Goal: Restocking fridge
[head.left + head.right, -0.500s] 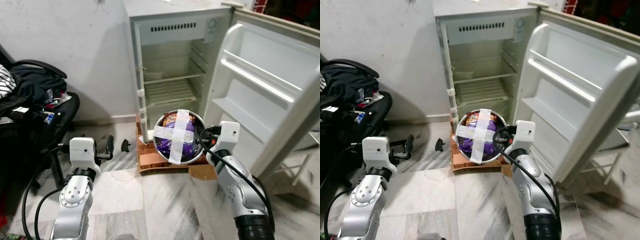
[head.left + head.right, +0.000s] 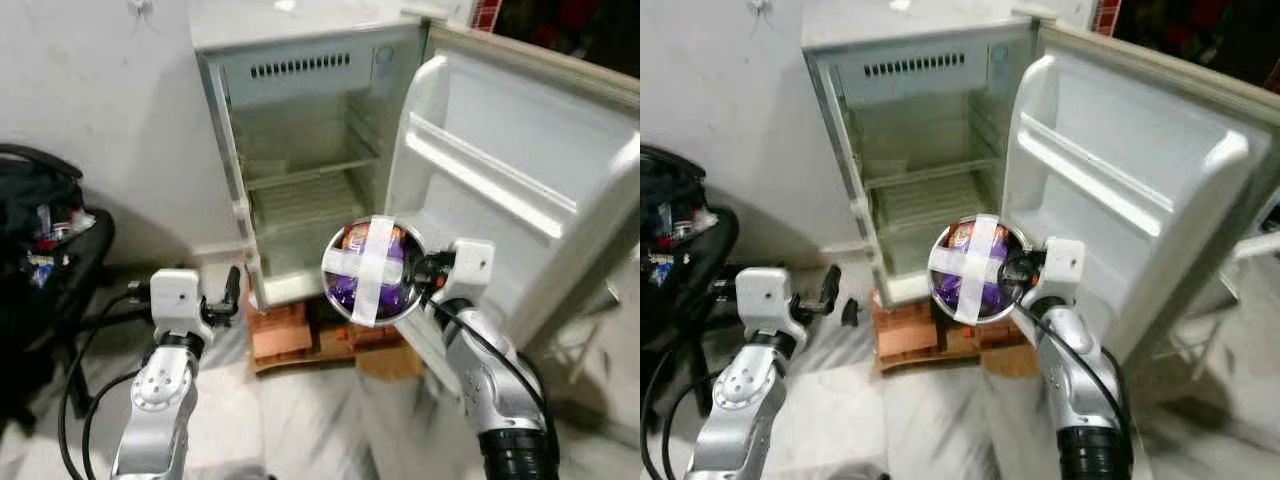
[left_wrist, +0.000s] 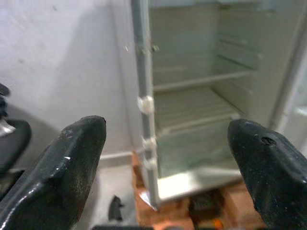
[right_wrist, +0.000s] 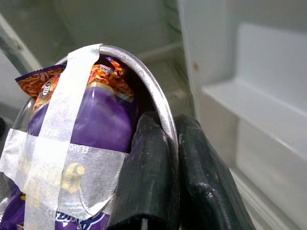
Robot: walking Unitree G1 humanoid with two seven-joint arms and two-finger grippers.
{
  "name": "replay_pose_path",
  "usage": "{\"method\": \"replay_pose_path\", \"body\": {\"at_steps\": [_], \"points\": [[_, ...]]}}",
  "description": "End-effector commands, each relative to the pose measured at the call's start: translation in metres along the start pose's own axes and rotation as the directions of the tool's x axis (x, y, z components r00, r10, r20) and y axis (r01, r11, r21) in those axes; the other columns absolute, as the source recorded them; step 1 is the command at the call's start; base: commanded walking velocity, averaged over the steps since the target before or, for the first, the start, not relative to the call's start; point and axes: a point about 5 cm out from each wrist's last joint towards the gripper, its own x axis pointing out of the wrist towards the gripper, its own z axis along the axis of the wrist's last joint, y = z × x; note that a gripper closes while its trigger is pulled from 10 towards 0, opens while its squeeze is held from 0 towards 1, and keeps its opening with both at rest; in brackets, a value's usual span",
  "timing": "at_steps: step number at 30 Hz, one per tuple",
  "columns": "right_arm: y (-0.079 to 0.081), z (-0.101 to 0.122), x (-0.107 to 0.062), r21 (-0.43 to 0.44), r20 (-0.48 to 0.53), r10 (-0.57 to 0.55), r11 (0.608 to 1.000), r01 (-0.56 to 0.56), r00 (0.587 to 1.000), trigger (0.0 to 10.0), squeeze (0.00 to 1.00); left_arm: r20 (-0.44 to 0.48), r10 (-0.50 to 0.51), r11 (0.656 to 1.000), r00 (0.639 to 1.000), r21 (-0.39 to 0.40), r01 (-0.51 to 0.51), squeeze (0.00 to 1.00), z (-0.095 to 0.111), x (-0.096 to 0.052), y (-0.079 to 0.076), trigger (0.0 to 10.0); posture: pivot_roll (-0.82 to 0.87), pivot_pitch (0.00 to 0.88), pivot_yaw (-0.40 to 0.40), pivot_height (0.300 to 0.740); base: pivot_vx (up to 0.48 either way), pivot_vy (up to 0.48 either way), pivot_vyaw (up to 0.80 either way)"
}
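Right gripper (image 4: 170, 158): we have it pinched on the rim of the steel bowl (image 2: 372, 270), one finger inside, one outside.
Bowl: we hold it in the air before the open fridge (image 2: 300, 150), just beside the inner edge of the fridge door (image 2: 510, 190); white tape crosses its mouth over a purple and orange snack packet (image 4: 91, 110).
Left gripper (image 3: 165, 167): our fingers stand wide apart, holding nothing, low by the fridge's left front edge.
Wrist views: the right one shows the packet's print, too blurred to read; the left one shows wire shelves.
Change: our head camera has shifted; the fridge now sits further left and the bowl higher against it.
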Motion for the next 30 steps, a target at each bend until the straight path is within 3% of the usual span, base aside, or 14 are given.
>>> {"method": "replay_pose_path", "body": {"at_steps": [1,26,30], "points": [[0.0142,0.0073,0.0041,-0.004,0.031,0.052,0.999,-0.052,0.998,10.0,0.0,-0.003,0.017,1.0,1.0,0.003,-0.017,0.0,0.0012,-0.0007,0.0081,10.0,0.1,0.023,-0.006,0.74,0.431,0.0,0.0],[0.0158,0.0058,0.008,-0.012,0.025,0.06,0.998,-0.06,0.998,10.0,0.0,-0.013,0.013,1.0,1.0,-0.009,-0.013,0.0,0.002,0.0054,0.0043,10.0,0.1,0.006,-0.007,0.74,0.316,0.35,0.0],[0.0156,0.0077,0.0084,-0.01,0.033,0.057,0.998,-0.057,0.998,10.0,0.0,-0.014,0.013,1.0,1.0,-0.015,-0.013,0.0,0.0015,0.0043,0.0029,10.0,0.1,0.006,-0.007,0.74,0.0,0.0,0.0]]}}
